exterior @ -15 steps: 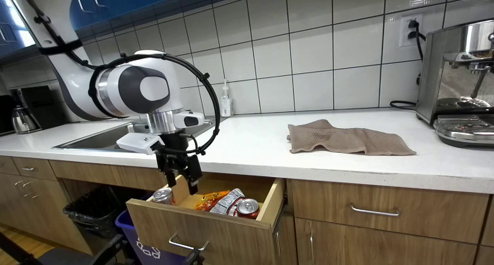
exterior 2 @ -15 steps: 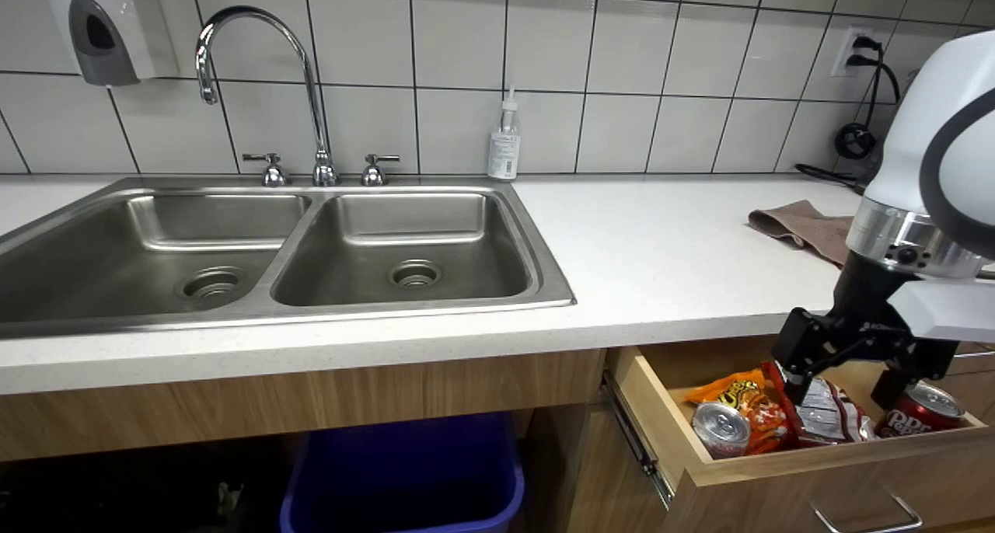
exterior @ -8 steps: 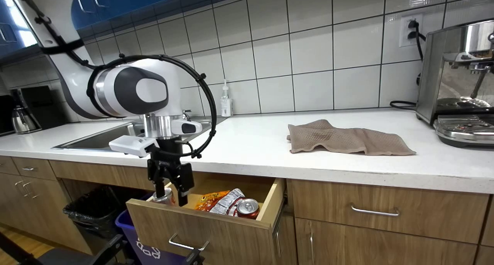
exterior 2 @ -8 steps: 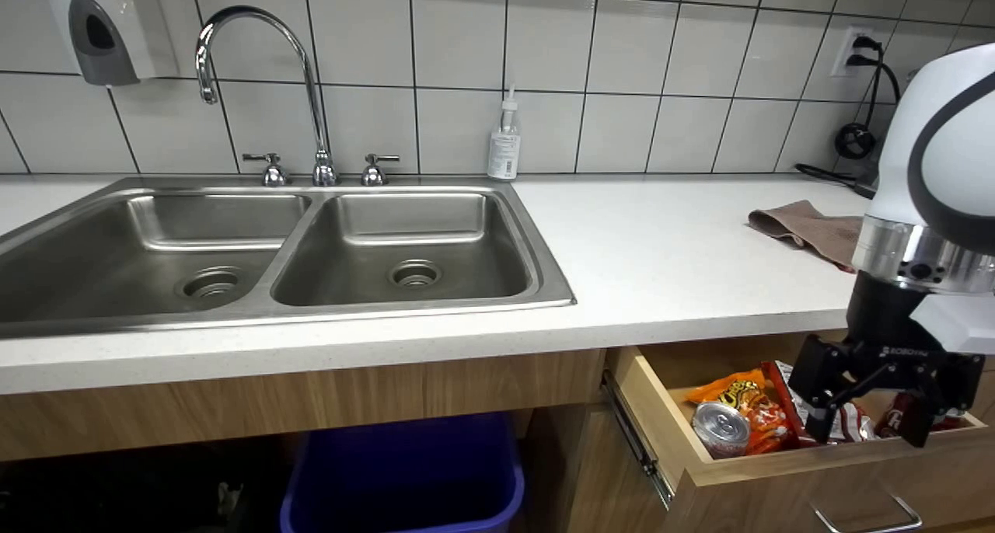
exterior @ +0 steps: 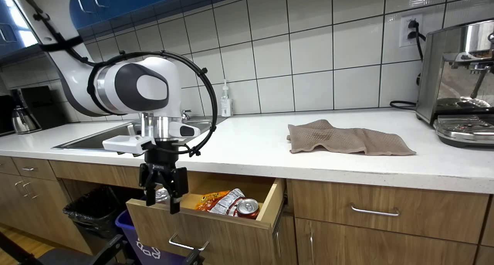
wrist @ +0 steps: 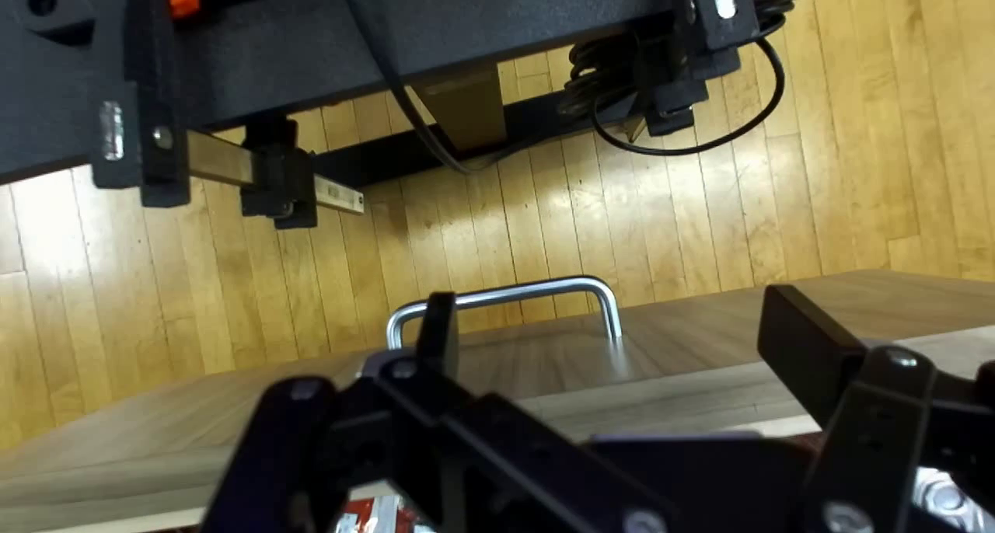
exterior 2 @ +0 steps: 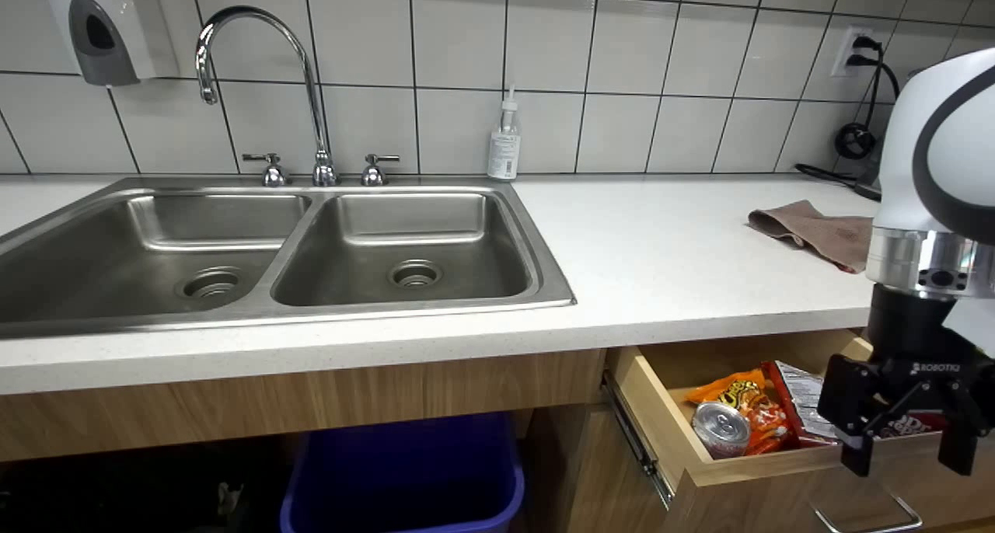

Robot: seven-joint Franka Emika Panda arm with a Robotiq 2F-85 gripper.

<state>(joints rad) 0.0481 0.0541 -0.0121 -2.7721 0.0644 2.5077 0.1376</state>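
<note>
Robotiq gripper (exterior: pixel 162 206): fingers spread wide, pointing down, nothing in grasp; at the top edge of the drawer front, contact unclear.
Drawer (exterior: pixel 216 228): nearest the fingertips, pulled out under the countertop (exterior: pixel 262 137); brown wood-grain front, pale plain wood inside, dark metal slide rail along the side.
Drawer handle (wrist: pixel 528 290): shiny silver bar, rounded bends, lower than the fingertips; one end partly behind a finger in wrist view.
Snack bags: orange bag (exterior 2: pixel 738 393), crinkled, yellow lettering; red-and-silver bag (exterior 2: pixel 804 401) just beside it, dense print on the silver panel.
Soda cans: silver can (exterior 2: pixel 721 432) upright by the front corner, close to orange bag; dark red can (exterior: pixel 247 211) with silver top beyond the bags, pale lettering partly behind gripper in an exterior view.
Countertop items: brown towel (exterior: pixel 343 139), rumpled; stainless espresso machine (exterior: pixel 461 91); double-bowl steel sink (exterior 2: pixel 532 245); clear pump bottle (exterior 2: pixel 504 144) at the tile wall.
Under counter: blue-purple bin (exterior 2: pixel 404 447) beside drawer.
</note>
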